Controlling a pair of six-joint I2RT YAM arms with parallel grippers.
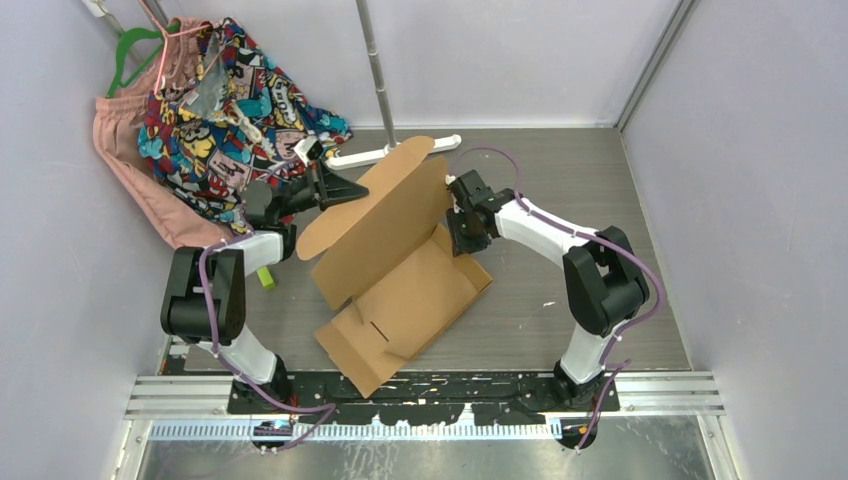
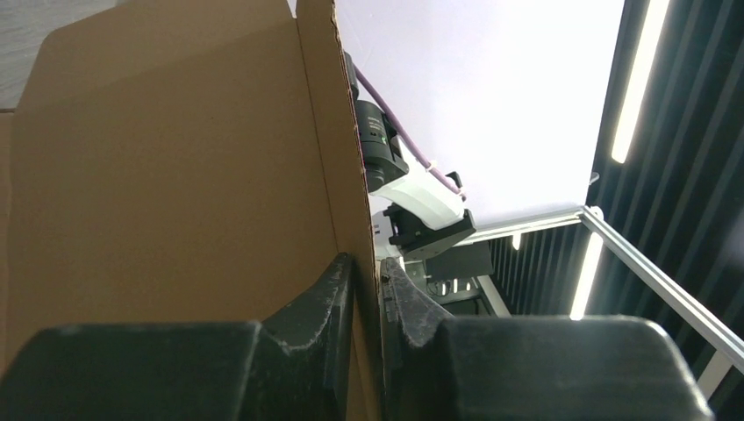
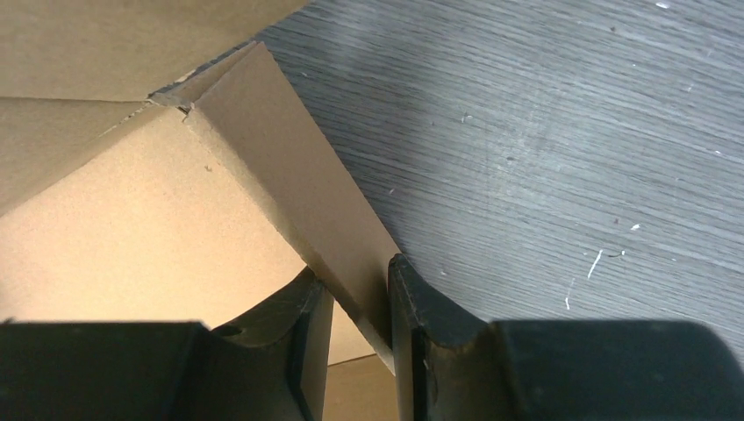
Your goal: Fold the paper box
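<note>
**Half-raised cardboard pinched on both sides**

Top view: The paper box [image 1: 400, 280] sits in the middle of the grey table [image 1: 560, 200], between the two arms. It is plain brown corrugated card, a die-cut sheet only partly folded. One long panel with rounded tabs stands up at a tilt, running from near-left to far-right. The rest lies flat towards the arm bases, showing slits and a notched near edge. The left gripper [image 1: 348, 196] meets the raised panel on its left side. The right gripper [image 1: 462, 232] is at the box's right side, where a small flap rises. A printed garment [image 1: 220, 110] and a pink garment [image 1: 130, 150] hang at the far left, apart from the box. A small green object [image 1: 266, 279] lies beside the left arm.

Left wrist view: The left gripper [image 2: 373, 294] is narrow, pinched on the thin edge of the raised panel. The fluted edge runs upward from between the fingers [image 2: 325, 307], with the broad brown face to the left. The right arm [image 2: 412, 193] shows beyond it.

Right wrist view: The right gripper [image 3: 358, 303] is closed on the side flap, which passes slantwise between the fingers [image 3: 298, 324], both touching it. At the top, a crease with a slightly ragged corner joins the flap to the larger panels. Scratched table surface fills the right.
</note>
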